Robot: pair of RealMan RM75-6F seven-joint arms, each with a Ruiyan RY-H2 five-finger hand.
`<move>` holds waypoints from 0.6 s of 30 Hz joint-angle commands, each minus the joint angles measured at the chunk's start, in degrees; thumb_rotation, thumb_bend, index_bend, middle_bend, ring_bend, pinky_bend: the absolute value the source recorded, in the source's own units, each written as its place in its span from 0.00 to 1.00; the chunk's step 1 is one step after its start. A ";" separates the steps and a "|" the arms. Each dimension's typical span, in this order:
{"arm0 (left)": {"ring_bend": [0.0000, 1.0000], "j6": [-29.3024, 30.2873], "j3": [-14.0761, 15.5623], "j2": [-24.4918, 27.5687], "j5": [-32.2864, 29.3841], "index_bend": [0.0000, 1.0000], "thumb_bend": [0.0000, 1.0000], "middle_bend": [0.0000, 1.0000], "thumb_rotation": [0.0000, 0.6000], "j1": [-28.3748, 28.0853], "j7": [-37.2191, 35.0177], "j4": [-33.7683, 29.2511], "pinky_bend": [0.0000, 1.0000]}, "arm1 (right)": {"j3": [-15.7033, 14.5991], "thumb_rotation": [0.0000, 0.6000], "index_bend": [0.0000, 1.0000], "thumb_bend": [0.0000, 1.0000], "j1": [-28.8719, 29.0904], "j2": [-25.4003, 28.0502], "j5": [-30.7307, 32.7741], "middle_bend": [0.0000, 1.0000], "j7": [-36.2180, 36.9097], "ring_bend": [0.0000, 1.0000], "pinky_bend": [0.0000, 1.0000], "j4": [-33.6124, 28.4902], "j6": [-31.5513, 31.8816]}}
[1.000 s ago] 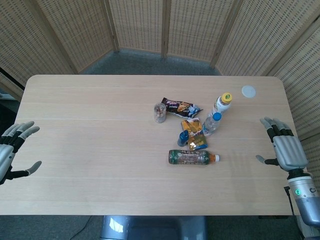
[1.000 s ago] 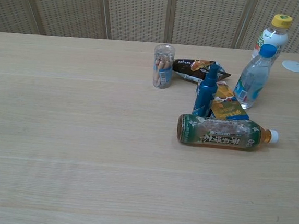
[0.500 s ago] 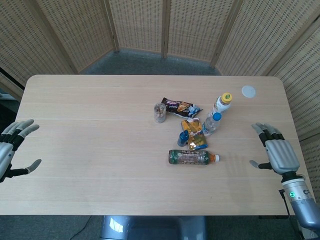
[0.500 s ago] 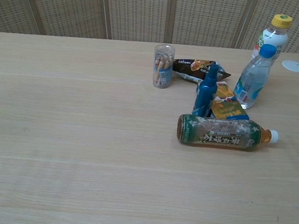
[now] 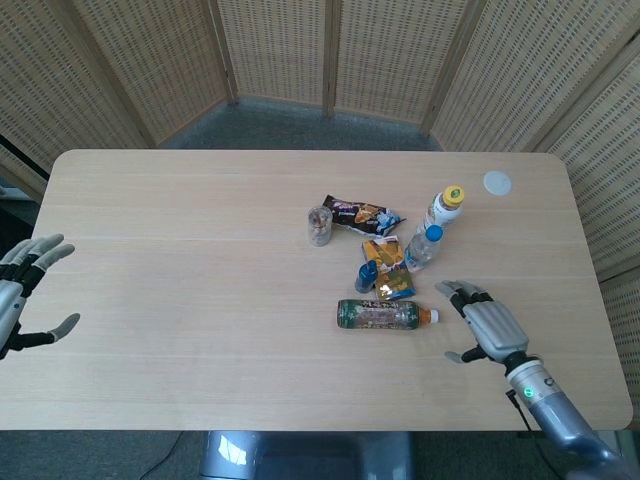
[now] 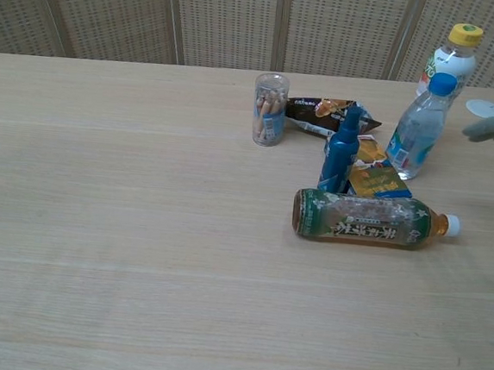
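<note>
Head view: right hand [image 5: 490, 328] spread, empty, just beside cap end of green tea bottle [image 5: 384, 315] lying flat mid-bench [image 5: 180, 260]. Left hand [image 5: 22, 290] spread, well apart. Bottle untouched; grasp not yet made.

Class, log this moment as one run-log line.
right robot hand: open, beside green tea bottle cap, not touching | left robot hand: open, at table edge | bottle: lying flat

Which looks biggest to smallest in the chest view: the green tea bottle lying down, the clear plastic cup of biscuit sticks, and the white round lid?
1. Green tea bottle, though nearest the camera.
2. Clear plastic cup of biscuit sticks.
3. White round lid, farthest back.
</note>
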 commanded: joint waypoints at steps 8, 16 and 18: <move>0.00 -0.37 -0.34 0.02 -0.51 0.13 0.33 0.06 1.00 -0.34 -0.17 0.29 0.00 | 0.71 1.00 0.00 0.10 4.24 -5.70 2.35 0.00 -0.84 0.00 0.00 3.10 -4.46; 0.00 -0.09 -0.39 0.08 -0.72 0.13 0.33 0.06 1.00 -0.12 -0.63 0.86 0.00 | 1.82 1.00 0.00 0.10 6.93 -10.63 4.28 0.00 0.50 0.00 0.00 7.28 -6.77; 0.00 0.04 -0.39 0.12 -0.85 0.13 0.33 0.06 1.00 0.01 -0.81 0.99 0.00 | 1.89 1.00 0.00 0.09 7.44 -12.05 4.65 0.00 1.00 0.00 0.00 8.58 -7.28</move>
